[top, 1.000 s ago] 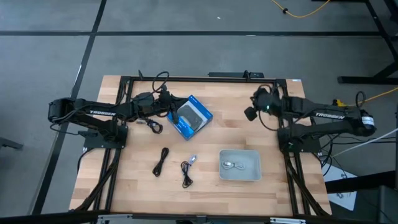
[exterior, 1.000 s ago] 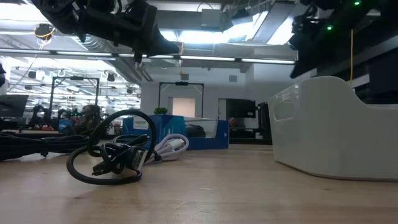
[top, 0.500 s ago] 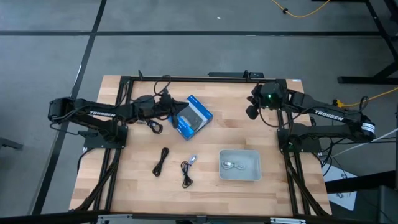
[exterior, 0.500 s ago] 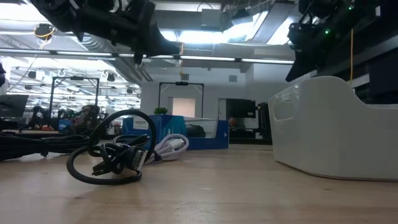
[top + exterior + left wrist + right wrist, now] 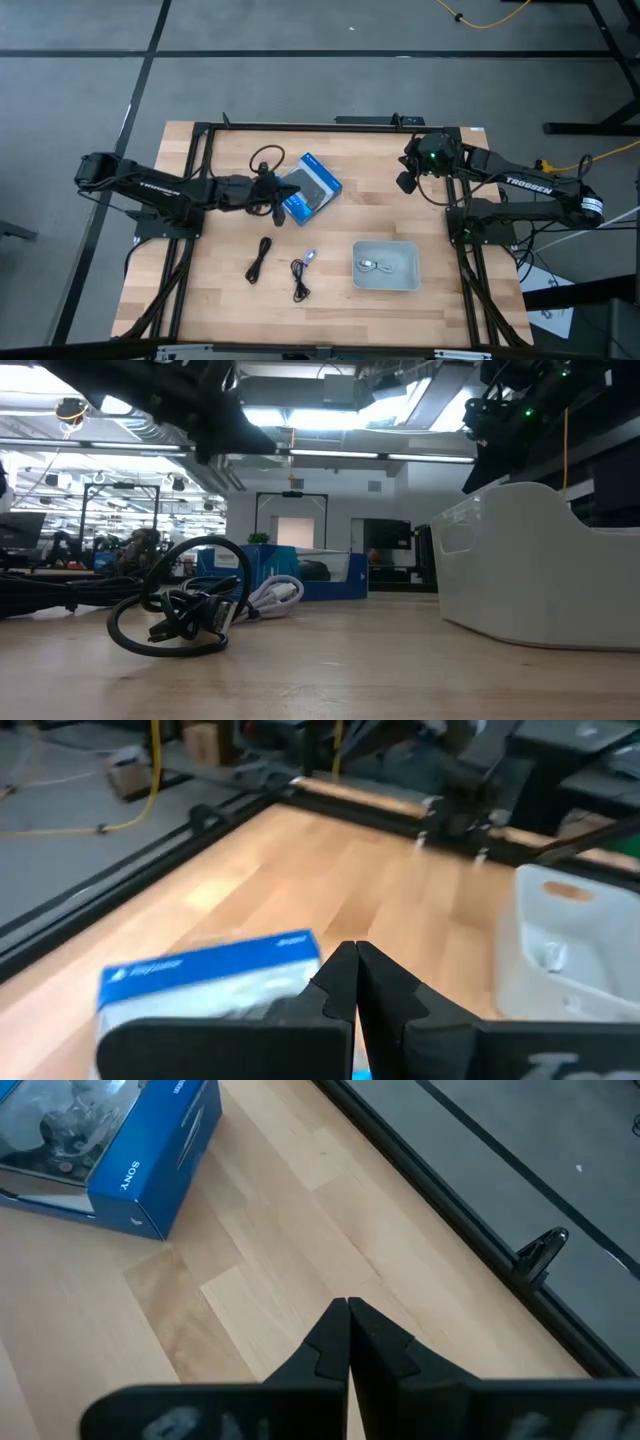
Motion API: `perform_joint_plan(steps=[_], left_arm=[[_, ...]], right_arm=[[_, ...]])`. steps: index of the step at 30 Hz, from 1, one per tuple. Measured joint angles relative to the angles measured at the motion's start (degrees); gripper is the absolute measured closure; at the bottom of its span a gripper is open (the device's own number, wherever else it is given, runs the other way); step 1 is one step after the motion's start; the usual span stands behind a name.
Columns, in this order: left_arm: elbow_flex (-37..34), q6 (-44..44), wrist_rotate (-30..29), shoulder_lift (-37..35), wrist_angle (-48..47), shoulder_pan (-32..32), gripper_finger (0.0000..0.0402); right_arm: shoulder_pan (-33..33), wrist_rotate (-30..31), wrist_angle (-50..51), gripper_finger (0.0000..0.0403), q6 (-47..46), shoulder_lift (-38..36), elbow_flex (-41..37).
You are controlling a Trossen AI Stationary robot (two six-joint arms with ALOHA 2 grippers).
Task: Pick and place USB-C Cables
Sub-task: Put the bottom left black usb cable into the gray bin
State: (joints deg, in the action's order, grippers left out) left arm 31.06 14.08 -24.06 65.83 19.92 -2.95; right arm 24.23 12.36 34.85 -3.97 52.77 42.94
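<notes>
The left end effector (image 5: 272,194), fingers pressed closed on nothing, hovers beside the blue-and-black flat box (image 5: 308,187). Thin black bundled cables (image 5: 260,258) lie on the wooden table (image 5: 340,290) nearer. The right end effector (image 5: 347,1315), closed, waits far right.

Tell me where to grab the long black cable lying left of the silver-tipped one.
Take the black cable at its narrow middle, coming straight down from above. It lies flat on the table as a thin stretched bundle, clear of the other cable, so a tool closing across its width should catch all strands.
</notes>
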Motion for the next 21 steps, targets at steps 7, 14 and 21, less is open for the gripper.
perform_joint_plan(steps=[7, 14, 21], left_arm=[[4.6, 4.75, -5.57, -1.03, -13.28, -4.38, 0.0401], [19.62, 14.09, -5.42, -0.49, -42.22, -8.53, 0.0401], [23.36, 25.61, -3.13, -0.53, -59.65, -10.19, 0.0401]], right_arm=[[0.0, 0.02, -0.08, 0.0396, 0.0, 0.0, 0.0], [-0.02, 0.02, -0.2, 0.0396, 0.02, 0.0, 0.0], [-0.02, 0.02, -0.21, 0.0395, 0.17, 0.0, 0.0]])
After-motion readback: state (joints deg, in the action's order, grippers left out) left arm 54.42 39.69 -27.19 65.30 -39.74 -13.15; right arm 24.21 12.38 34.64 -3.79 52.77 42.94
